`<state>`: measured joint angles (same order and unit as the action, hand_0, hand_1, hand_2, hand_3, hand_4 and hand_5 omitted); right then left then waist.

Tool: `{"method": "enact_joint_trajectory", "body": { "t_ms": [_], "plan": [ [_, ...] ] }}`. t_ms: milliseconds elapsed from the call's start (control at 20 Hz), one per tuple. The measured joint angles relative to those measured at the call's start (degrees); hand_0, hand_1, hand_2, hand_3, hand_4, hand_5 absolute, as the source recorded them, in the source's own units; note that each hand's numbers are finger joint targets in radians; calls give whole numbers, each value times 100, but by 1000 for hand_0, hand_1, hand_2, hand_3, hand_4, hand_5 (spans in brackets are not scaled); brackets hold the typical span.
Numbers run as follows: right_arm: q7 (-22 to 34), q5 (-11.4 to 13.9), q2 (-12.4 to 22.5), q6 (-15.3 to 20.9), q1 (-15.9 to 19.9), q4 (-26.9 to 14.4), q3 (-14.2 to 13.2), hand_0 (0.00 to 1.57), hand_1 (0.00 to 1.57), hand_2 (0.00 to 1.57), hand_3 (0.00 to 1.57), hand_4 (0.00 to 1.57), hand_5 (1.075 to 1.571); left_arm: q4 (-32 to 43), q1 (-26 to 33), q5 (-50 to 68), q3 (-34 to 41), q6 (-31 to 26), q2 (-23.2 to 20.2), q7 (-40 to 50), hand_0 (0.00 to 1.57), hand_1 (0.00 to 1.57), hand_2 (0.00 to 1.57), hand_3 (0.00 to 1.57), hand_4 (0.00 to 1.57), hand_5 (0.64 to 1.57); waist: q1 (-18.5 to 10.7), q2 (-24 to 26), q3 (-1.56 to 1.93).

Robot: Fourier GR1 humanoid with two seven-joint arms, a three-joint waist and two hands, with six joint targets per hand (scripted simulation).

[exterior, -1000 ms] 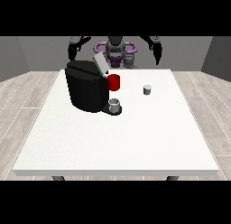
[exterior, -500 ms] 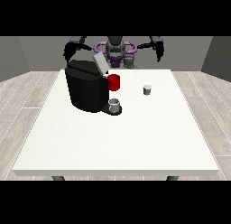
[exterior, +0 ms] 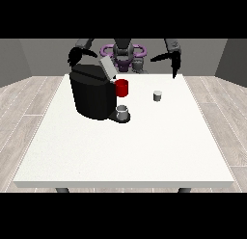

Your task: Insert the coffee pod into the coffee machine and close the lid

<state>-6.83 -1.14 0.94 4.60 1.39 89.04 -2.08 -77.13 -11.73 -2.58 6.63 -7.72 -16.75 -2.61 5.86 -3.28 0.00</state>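
A black coffee machine (exterior: 91, 94) stands on the left half of the white table (exterior: 125, 146), its grey lid (exterior: 106, 67) tilted up and open. A small grey coffee pod (exterior: 157, 96) sits on the table to the machine's right, apart from both hands. The hand at the view's right (exterior: 175, 63) hangs above the table's far edge, up and right of the pod, its fingers pointing down. The hand at the view's left (exterior: 75, 56) is raised behind the machine's top left corner and partly merges with it.
A red pod holder is fixed to the machine's right side. A grey cup (exterior: 123, 112) rests on the machine's drip tray at its front. Bare white tabletop stretches across the near half.
The hand at the view's right has come down and slightly outward. The hand at the view's left has shifted slightly behind the machine. Pod, lid and cup have not moved.
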Motion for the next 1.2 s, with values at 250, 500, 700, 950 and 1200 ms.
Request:
{"method": "enact_joint_trajectory", "body": {
  "t_ms": [250, 500, 700, 950, 1200],
  "plan": [
    [-80, -4, -12, 64, 194, -15, 135, 0, 0, 0, 0, 259, 1571, 749, -483, -215, 73, 33, -93, -27, 0, 0, 0, 0, 0, 1571, 141, -307, -1],
    [166, 41, -33, 202, 500, -16, 185, 0, 0, 0, 0, 358, 1571, 1534, -971, -394, 193, 41, -250, -124, 0, 0, 0, 0, 0, 1571, 182, -538, -2],
    [382, 71, 22, 323, 776, -176, 61, 0, 0, 0, 0, 392, 1571, 2010, -1214, -604, 141, -3, -329, -192, 0, 0, 0, 0, 0, 1571, 108, -610, -2],
    [429, 167, 52, 377, 888, -498, 43, 0, 0, 0, 0, 423, 1571, 2401, -1383, -1030, -97, 162, -226, -288, 0, 0, 459, 0, 0, 1571, 73, -618, -2],
    [354, 193, 108, 373, 971, -801, -30, 0, 0, 0, 0, 412, 1571, 2808, -1594, -1341, -160, 259, -260, -312, 695, 695, 778, 429, 0, 1571, 55, -591, -1]
  ]
}}
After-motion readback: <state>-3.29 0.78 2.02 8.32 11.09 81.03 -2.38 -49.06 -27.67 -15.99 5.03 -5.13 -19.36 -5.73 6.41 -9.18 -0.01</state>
